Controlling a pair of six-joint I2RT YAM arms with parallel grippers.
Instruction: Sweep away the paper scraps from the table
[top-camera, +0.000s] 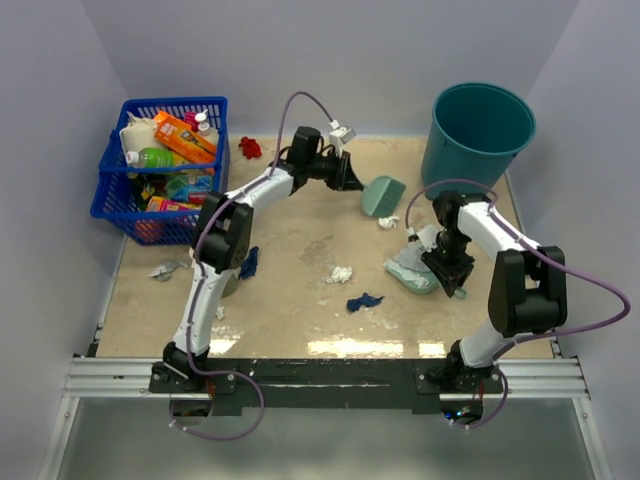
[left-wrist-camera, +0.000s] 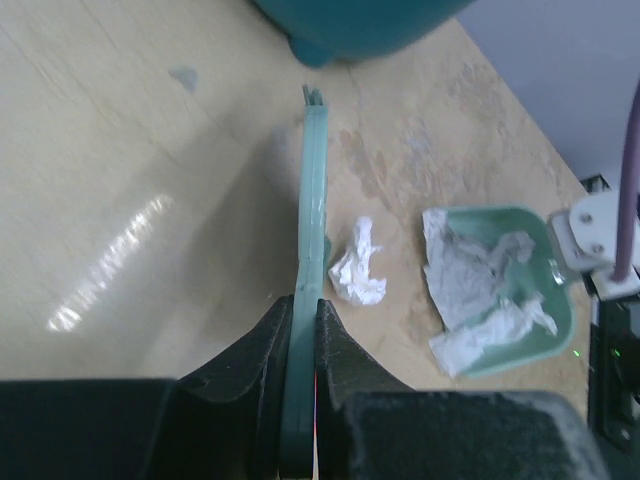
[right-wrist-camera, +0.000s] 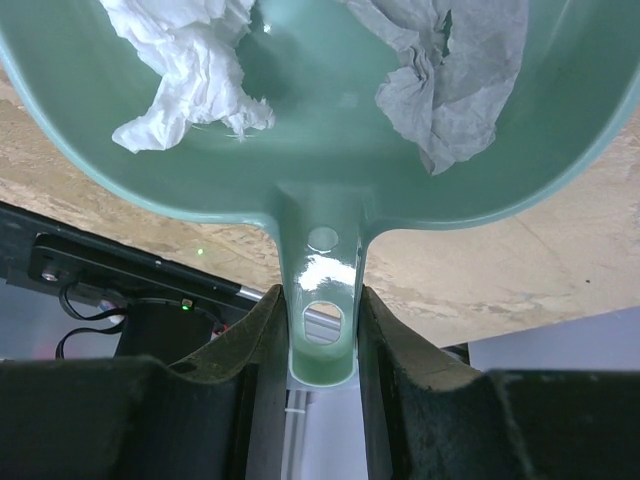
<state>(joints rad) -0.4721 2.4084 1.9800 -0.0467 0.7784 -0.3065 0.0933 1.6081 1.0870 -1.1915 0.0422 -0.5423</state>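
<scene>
1. My right hand (right-wrist-camera: 322, 305) is clenched on the handle of the dustpan (right-wrist-camera: 320, 170), its mouth low on the table (top-camera: 290, 225) so that paper can slide in.
2. My left hand (left-wrist-camera: 303, 310) grips the brush (left-wrist-camera: 314, 190), set beside the dustpan's mouth to push paper toward it.
3. Of the paper scraps (left-wrist-camera: 358, 268), two lie inside the dustpan, one white piece sits between the brush and the dustpan, and others lie well to the left of the dustpan.
</scene>
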